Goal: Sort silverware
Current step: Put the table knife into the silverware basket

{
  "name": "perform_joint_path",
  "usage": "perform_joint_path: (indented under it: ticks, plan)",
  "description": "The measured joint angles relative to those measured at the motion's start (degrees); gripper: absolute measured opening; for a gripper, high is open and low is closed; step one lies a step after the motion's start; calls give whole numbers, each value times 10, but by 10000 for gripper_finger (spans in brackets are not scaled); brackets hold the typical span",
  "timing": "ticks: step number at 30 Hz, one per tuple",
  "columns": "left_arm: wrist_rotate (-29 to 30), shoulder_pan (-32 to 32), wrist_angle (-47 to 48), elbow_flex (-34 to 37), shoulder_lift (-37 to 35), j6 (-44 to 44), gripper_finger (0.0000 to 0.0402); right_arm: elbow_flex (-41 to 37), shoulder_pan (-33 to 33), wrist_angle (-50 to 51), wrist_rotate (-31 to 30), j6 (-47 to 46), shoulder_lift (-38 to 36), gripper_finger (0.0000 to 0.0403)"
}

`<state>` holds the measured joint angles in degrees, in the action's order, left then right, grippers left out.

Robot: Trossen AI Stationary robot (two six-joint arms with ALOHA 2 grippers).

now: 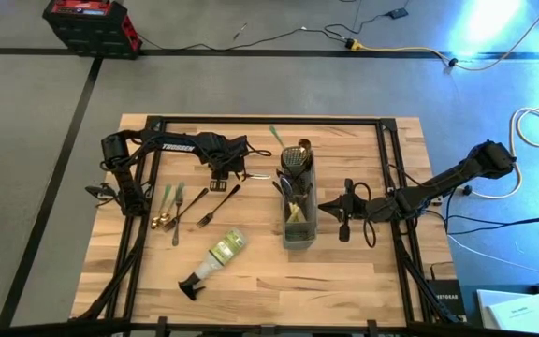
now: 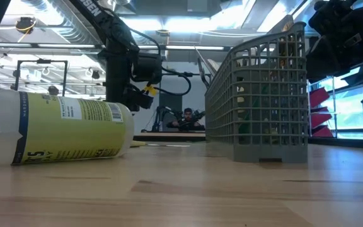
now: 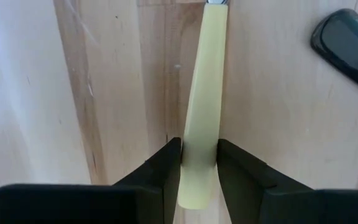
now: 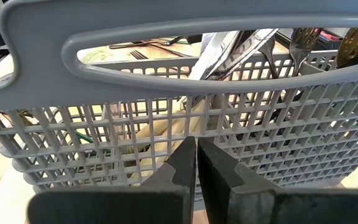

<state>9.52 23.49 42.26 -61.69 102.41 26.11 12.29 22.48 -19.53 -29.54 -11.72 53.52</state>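
My left gripper (image 1: 221, 178) (image 3: 199, 146) points down at the table's far left-middle and is part open around a cream-handled piece of silverware (image 3: 205, 74). Several forks and spoons (image 1: 181, 206) lie flat on the wood near it. A dark piece (image 3: 347, 37) lies beside the cream handle. The grey mesh caddy (image 1: 299, 229) (image 2: 257, 94) stands mid-table with silverware upright in it (image 4: 241, 43). My right gripper (image 1: 337, 210) (image 4: 196, 146) is shut, close against the caddy's right wall. My left gripper has the cream handle (image 3: 201, 124) between its two part-open fingers, close to the handle's free end (image 3: 194, 196). The fingers come from above and lie across the handle. Whether the piece is clear of the table cannot be told. My right gripper's shut fingertips stand at the caddy's mesh wall (image 4: 166, 134); whether they touch it I cannot tell.
A clear spray bottle (image 1: 218, 255) (image 2: 62, 126) with a yellow-green label lies on its side toward the near edge, left of the caddy. A black frame (image 1: 251, 122) runs around the tabletop. Bare wood lies near the front right.
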Motion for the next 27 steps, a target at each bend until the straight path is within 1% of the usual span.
perform_joint_path:
  ticks: [6, 27]
  plan:
    - [-3, 0, -12, 0, 0, 0, 88, 0, 0, 0, 0, 0, 0, 0]
    - [-3, 0, -11, 0, 0, -1, 88, 0, 0, 0, 0, 0, 0, 0]
